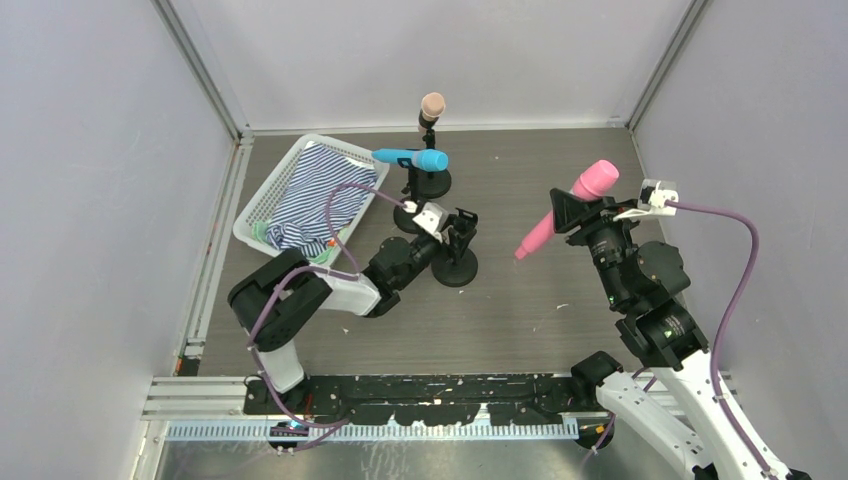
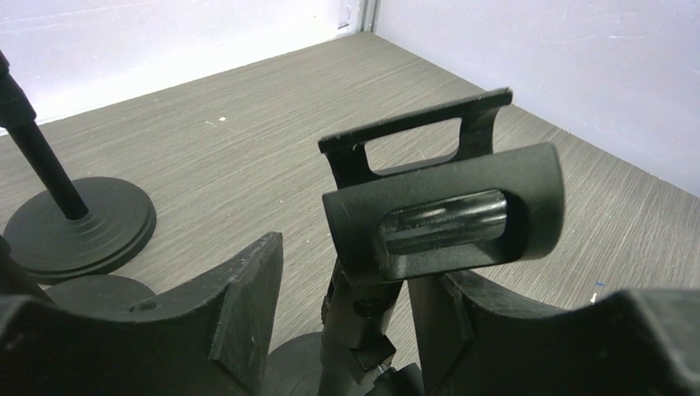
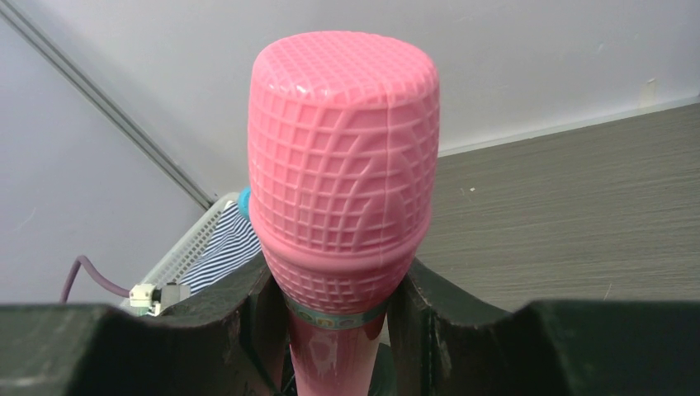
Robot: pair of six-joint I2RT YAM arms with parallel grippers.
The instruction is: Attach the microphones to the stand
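Note:
The peach-beige microphone (image 1: 432, 103) stands upright in the back stand. The bright blue microphone (image 1: 412, 159) lies level in the clip of a second stand (image 1: 430, 184). A third stand (image 1: 456, 268) has an empty black clip (image 2: 442, 219). My left gripper (image 1: 455, 232) is open with its jaws either side of this stand's stem (image 2: 363, 318); the right finger (image 2: 462, 322) is close to the stem and the left finger (image 2: 239, 305) is apart from it. My right gripper (image 1: 577, 212) is shut on the pink microphone (image 1: 540, 232), just below its head (image 3: 342, 157), in the air right of the stands.
A white basket (image 1: 262, 200) with a striped cloth (image 1: 320, 190) sits at the back left. Two round stand bases (image 2: 78, 223) stand left of my left gripper. Grey walls close the table on three sides. Purple cables run from both wrists.

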